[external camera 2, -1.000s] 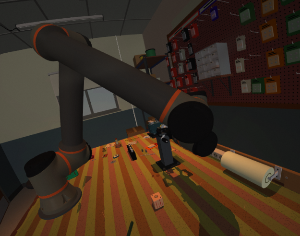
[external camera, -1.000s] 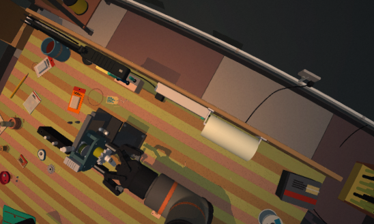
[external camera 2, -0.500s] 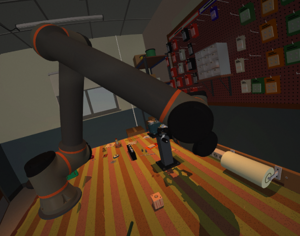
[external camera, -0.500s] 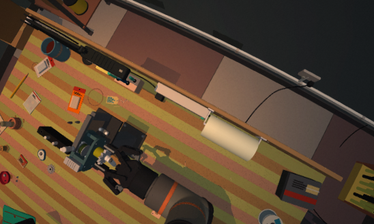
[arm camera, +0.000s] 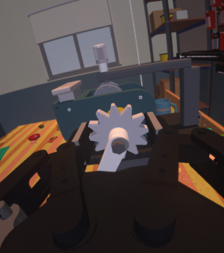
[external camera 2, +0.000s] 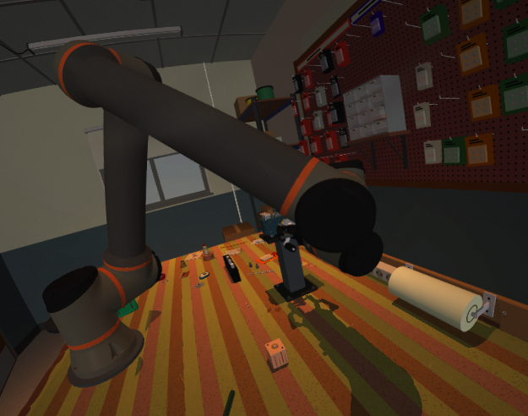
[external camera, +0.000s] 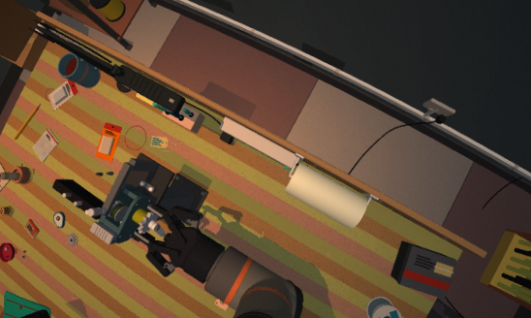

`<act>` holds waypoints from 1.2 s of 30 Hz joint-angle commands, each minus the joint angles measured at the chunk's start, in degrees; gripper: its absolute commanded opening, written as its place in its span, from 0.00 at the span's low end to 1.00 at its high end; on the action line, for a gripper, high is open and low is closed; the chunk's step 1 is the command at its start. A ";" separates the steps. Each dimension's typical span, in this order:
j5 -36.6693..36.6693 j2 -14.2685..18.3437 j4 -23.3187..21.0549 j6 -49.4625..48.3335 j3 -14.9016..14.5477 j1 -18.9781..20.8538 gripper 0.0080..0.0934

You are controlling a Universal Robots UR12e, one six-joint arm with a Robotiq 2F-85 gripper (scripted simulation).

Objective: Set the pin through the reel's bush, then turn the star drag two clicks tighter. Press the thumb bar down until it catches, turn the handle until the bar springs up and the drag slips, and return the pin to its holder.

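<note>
The grey star drag (arm camera: 118,129) sits on the near side of the teal reel (arm camera: 102,106), which is clamped on a black stand (external camera 2: 291,273) in the middle of the striped bench. The star drag is held between the fingers of my gripper (arm camera: 116,131), whose pads stand at its left and right. The grey handle arm (arm camera: 110,156) runs down from the drag's hub. The ribbed thumb bar (arm camera: 67,87) stands up at the reel's upper left. A pin with a knurled head (arm camera: 101,56) rises above the reel. In the side camera my gripper (external camera: 158,229) meets the reel (external camera: 125,211) from the right.
The black stand's base (external camera: 181,191) lies on the bench below the reel. A black holder block (external camera: 74,193) lies left of the reel. A cream paper roll (external camera: 327,195) hangs at the bench's back rail. Small parts, a blue mug (external camera: 78,70) and an orange packet (external camera: 108,140) are scattered to the left.
</note>
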 commanded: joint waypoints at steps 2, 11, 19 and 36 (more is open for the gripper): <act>0.02 -0.04 0.02 0.00 -0.02 0.03 0.00; 0.02 -0.04 0.02 0.01 -0.02 0.03 0.00; 0.02 -0.04 0.02 0.24 -0.02 0.03 0.00; 0.02 -0.04 0.02 3.11 -0.02 0.03 0.00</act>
